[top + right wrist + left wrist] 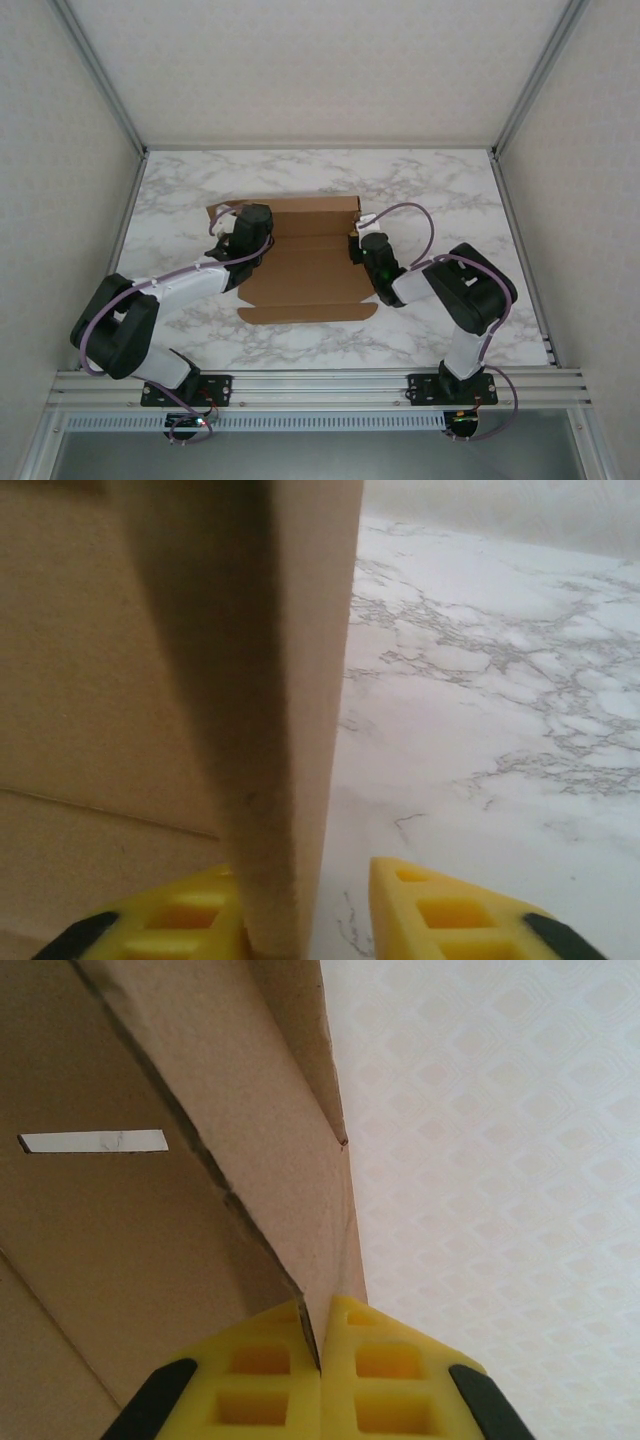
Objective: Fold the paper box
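Note:
The paper box is a brown cardboard sheet lying open in the middle of the marble table, with a long flap along its near edge. My left gripper is at the sheet's left side. In the left wrist view its yellow fingers are shut on the edge of a raised side flap, beside a panel with a slit. My right gripper is at the sheet's right side. There a raised flap stands between its open jaws: the left finger touches it, the right finger is apart.
White textured walls close in the table on the left, right and back. An aluminium rail with both arm bases runs along the near edge. Bare marble lies around the sheet on all sides.

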Robot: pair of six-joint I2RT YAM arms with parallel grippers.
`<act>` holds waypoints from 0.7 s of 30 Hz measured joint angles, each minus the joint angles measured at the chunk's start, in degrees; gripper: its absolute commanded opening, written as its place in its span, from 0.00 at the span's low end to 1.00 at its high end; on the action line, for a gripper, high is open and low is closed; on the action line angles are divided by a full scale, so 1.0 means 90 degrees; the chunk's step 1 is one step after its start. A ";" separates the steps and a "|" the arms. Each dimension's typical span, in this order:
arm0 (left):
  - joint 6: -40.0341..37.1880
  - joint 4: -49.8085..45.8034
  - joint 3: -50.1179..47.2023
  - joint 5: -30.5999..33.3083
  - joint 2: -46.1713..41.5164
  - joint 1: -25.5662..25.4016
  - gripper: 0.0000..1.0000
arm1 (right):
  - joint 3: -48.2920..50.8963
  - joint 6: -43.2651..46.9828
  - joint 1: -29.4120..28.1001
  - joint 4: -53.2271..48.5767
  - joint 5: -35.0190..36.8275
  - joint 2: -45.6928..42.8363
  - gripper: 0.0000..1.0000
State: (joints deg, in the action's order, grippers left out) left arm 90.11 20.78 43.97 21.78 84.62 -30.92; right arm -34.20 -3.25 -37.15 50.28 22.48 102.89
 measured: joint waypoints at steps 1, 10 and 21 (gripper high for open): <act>0.0002 0.0002 0.0000 0.0012 0.0005 -0.0019 0.00 | 0.0000 0.0010 -0.0007 -0.0015 0.0002 0.0005 0.24; 0.0068 0.0017 0.0010 0.0160 0.0032 -0.0107 0.00 | -0.0352 -0.0129 -0.0027 -0.0413 0.0257 0.0070 0.13; 0.0163 -0.0015 0.0034 0.0403 0.0068 -0.0223 0.00 | -0.0831 -0.0444 -0.0296 -0.0901 0.1178 0.0352 0.46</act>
State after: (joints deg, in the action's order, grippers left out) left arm 91.57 20.64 44.27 25.41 85.23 -32.93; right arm -41.67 -7.25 -39.81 42.17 33.08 106.06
